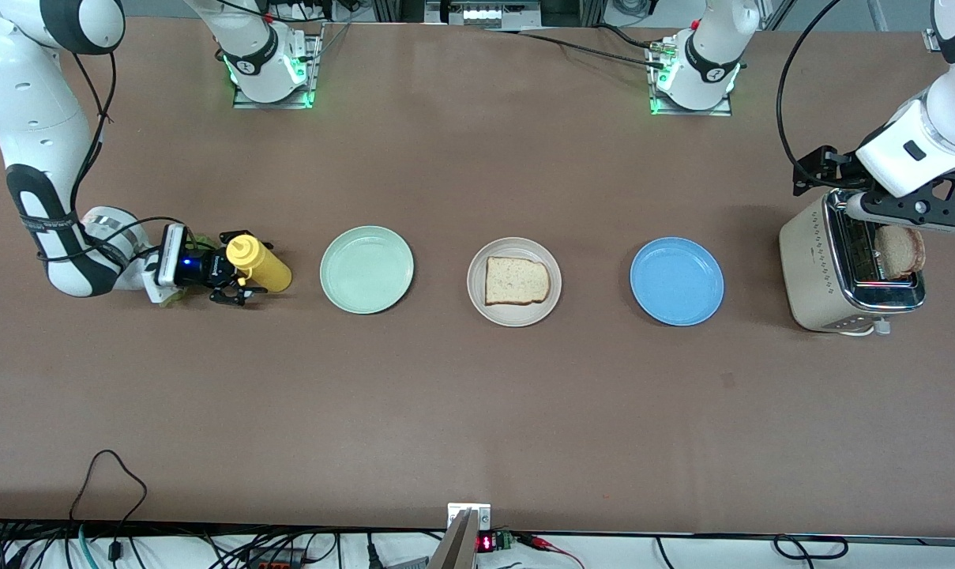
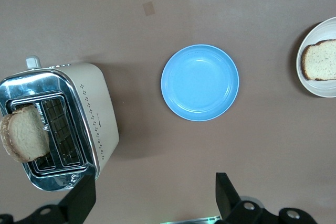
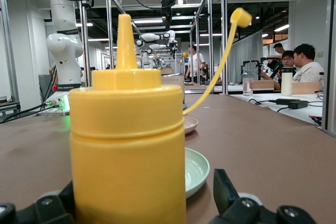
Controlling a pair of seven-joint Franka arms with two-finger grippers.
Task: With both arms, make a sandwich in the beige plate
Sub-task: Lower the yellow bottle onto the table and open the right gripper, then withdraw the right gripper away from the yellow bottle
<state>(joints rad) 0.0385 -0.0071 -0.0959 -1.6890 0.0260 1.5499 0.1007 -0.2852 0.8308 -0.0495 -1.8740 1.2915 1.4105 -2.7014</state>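
One bread slice (image 1: 516, 280) lies on the beige plate (image 1: 477, 294) at the table's middle. A second slice (image 1: 900, 251) stands up out of the toaster (image 1: 813, 265) at the left arm's end. My left gripper (image 1: 911, 209) hangs open over that toaster, holding nothing; in the left wrist view its fingers (image 2: 84, 195) are wide apart above the toaster (image 2: 97, 114) and the slice (image 2: 23, 135). At the right arm's end, my right gripper (image 1: 234, 269) is open, low on the table, around a yellow squeeze bottle (image 1: 264, 267). The bottle (image 3: 128, 145) stands between its fingers (image 3: 223, 190). A bit of green (image 1: 199, 236), perhaps lettuce, peeks from under the right wrist.
A mint-green plate (image 1: 366, 269) sits beside the bottle, toward the middle. A blue plate (image 1: 677, 281) lies between the beige plate and the toaster. Both show nothing on them. Cables run along the table's front edge.
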